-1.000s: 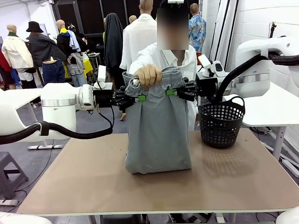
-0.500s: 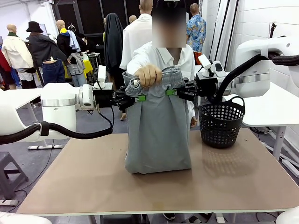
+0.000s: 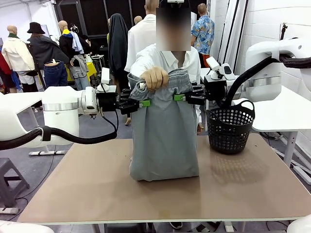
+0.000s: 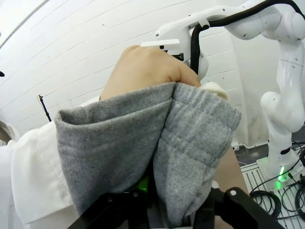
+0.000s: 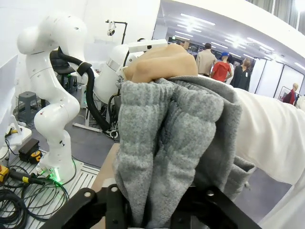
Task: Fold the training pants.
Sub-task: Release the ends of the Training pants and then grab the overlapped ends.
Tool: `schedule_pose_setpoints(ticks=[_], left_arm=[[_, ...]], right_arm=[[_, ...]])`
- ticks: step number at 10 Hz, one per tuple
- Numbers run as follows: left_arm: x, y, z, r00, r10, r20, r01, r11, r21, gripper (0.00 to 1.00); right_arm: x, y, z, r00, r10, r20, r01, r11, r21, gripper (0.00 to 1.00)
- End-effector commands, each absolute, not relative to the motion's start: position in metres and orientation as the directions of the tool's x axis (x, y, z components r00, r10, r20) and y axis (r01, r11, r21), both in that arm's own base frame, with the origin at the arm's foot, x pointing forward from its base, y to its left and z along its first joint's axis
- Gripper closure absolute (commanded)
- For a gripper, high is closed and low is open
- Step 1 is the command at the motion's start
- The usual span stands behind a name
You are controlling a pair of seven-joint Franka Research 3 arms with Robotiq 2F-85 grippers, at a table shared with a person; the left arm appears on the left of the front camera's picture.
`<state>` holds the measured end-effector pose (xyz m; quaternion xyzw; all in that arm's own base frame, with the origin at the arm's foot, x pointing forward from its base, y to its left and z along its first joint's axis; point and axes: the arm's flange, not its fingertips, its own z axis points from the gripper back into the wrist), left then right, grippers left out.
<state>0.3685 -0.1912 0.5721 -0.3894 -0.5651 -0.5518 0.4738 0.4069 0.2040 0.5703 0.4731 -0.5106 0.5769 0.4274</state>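
Training pants (image 3: pixel 164 141) of soft grey jersey hang from the person's hand (image 3: pixel 155 77), gathered waistband bunched, hem on the table (image 3: pixel 97 189). Our left gripper (image 3: pixel 141 103) and right gripper (image 3: pixel 181 97) flank its 2 sides; both are clenched on the cloth. Perforated black basket (image 3: pixel 229 127) stands beside.

Brown bench (image 3: pixel 155 189) up front w/ a white table each side, one L (image 3: pixel 17 99) and one R (image 3: pixel 286 114), and a dark step stool (image 3: pixel 8 177) on the grey floor (image 3: pixel 97 128) near the L one. R wall (image 3: pixel 265 24) is white-painted brick; far end has a dark-framed partition (image 3: pixel 92 14) w/ black panels. Right wrist view: rows of ceiling strip lights (image 5: pixel 209 36), bright & even, plus cable bundles (image 5: pixel 14 202) beside a pale ribbed floor plate (image 5: pixel 86 179).
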Motion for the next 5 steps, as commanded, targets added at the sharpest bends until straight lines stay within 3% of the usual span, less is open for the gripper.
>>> schedule_pose_setpoints(ticks=[1, 5], left_arm=[[0.3655, -0.1936, 0.5734, -0.23, -0.07, 0.971, 0.963, 0.126, 0.237, 0.0], [0.3661, -0.1932, 0.5732, -0.227, -0.061, 0.972, 0.964, 0.131, 0.233, 0.0]], right_arm=[[0.4051, 0.2027, 0.5721, -0.161, -0.017, 0.987, -0.981, -0.112, -0.162, 0.0], [0.4058, 0.2021, 0.5724, -0.161, -0.006, 0.987, -0.981, -0.109, -0.161, 0.0]])
